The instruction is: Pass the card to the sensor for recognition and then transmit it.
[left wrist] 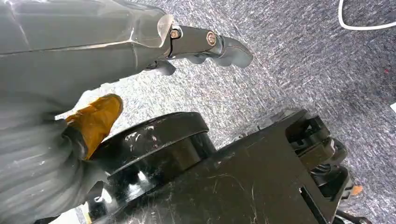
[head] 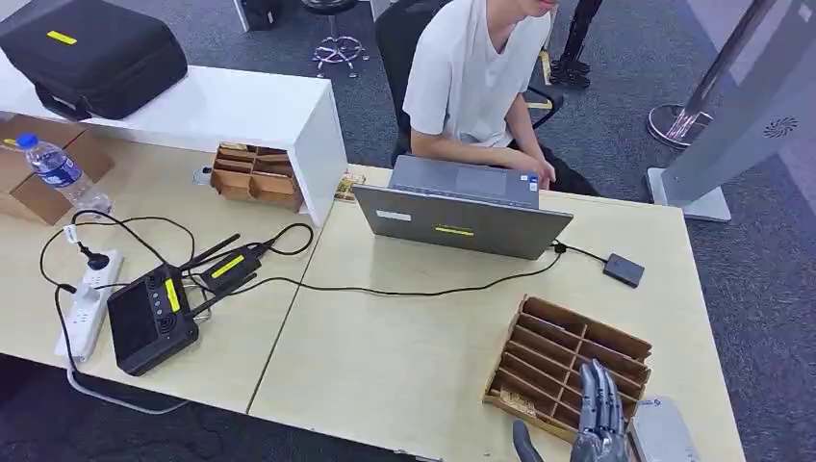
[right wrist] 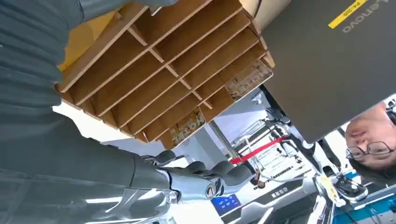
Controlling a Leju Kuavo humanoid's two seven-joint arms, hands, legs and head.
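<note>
The left hand [left wrist: 205, 46] hangs over grey carpet, fingers only slightly bent, holding nothing. At the table a person sits behind the laptop [head: 462, 219]; the right hand [head: 599, 416] rests over the wooden slotted rack [head: 568, 364], fingers extended and empty, near two cards [right wrist: 212, 109] lying in its slots

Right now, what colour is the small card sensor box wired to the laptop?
Black, on the light wooden table; the card sensor shows best in the head view.
</note>
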